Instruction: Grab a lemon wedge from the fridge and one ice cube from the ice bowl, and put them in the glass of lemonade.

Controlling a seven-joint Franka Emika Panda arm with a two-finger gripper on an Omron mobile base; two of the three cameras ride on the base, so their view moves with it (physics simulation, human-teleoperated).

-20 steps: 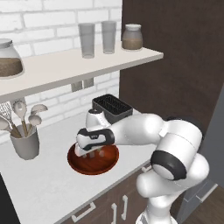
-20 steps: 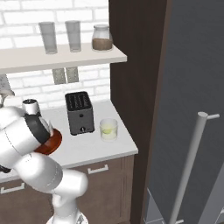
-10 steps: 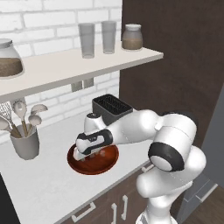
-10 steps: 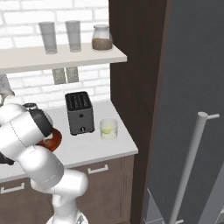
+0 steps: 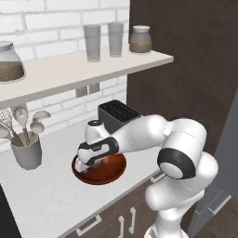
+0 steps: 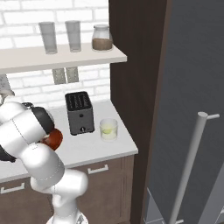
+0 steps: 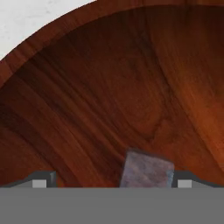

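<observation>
Wooden ice bowl (image 5: 103, 173) at centre-left of left base view; end effector (image 7: 113, 180) spread wide inside it, ice cube (image 7: 146, 169) between fingertips.

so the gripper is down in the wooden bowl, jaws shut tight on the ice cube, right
Not quite. The gripper is down in the wooden bowl, but its jaws stand wide open, not shut. The hand view shows the ice cube lying between the two fingertips, nearer one of them, with a clear gap to the other.
</observation>
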